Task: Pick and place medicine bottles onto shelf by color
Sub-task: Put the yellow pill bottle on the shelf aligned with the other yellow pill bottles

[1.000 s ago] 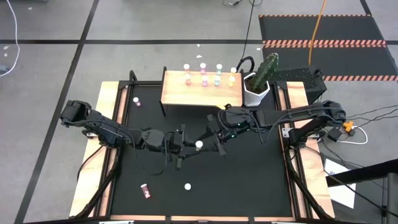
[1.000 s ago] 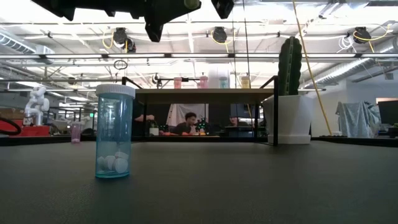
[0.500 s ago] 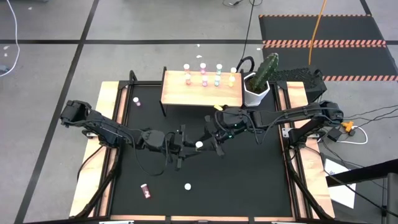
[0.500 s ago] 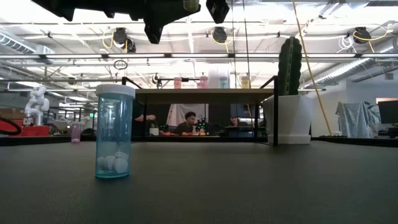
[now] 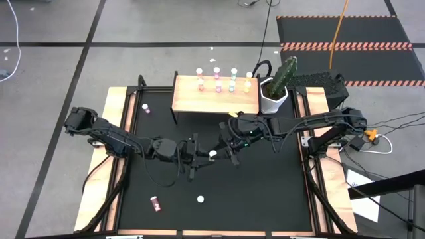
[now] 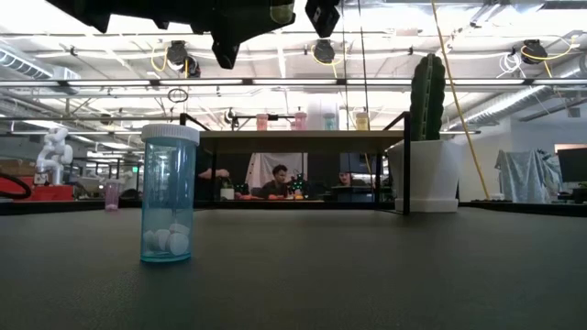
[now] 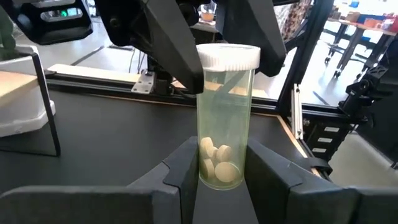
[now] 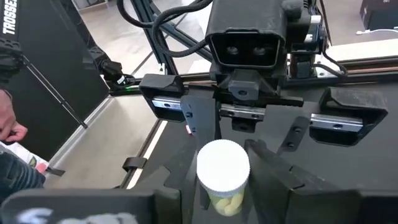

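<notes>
Pale bottle: light, rigid, slick; left claw clamps base, right claw brackets cap, mid-counter.

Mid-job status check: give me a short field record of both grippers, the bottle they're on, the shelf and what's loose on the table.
left gripper: shut on yellowish bottle, holding its lower body, above mid-table
right gripper: at the same bottle's white cap end, facing the left one
shelf: far side of the table, coloured bottles in rows along its far edge
loose on table: teal bottle upright; pink bottle lying down; small bottle left of the shelf
</notes>
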Robot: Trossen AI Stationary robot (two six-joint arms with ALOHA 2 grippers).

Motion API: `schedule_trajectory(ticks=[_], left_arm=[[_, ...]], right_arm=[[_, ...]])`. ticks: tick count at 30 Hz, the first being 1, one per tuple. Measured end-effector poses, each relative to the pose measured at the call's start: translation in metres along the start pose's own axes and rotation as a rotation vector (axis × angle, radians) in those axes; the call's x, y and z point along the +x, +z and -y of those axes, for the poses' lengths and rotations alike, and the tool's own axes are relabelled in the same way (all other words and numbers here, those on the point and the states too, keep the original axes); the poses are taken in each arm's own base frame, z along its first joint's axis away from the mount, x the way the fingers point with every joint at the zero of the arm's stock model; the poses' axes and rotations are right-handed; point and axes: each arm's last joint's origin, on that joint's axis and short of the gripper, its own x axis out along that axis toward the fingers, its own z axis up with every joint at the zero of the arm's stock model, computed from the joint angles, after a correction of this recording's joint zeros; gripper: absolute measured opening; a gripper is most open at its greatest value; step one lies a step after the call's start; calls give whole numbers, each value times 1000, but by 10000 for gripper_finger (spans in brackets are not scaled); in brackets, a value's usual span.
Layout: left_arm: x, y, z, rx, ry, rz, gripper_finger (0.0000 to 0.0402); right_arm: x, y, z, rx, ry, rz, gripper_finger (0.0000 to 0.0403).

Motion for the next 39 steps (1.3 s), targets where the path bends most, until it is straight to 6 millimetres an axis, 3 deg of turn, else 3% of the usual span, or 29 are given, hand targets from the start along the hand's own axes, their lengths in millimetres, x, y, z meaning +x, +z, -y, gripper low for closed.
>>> schedule_trajectory(ticks=[6,10,17,20,25,33,36,39], left_arm=[[0,3,-4,-144,42,39,122],[1,12,-12,-236,60,120,151],[2,18,-36,-444,109,171,267],[2,18,-42,-446,129,169,327],[3,16,-46,-413,135,142,392],[3,7,-48,-501,176,63,383],[3,5,-49,-516,188,44,371],[3,3,-50,-513,220,37,359]], right_arm=[[-11,4,5,14,-51,4,117],[-25,12,16,28,-103,33,115],[-42,18,38,60,-190,65,117],[-51,19,47,48,-227,54,118],[-91,22,65,-1,-363,19,119],[-170,13,103,-23,-632,-98,120],[-184,5,118,-29,-682,-139,120],[-185,-13,133,-8,-674,-177,120]])
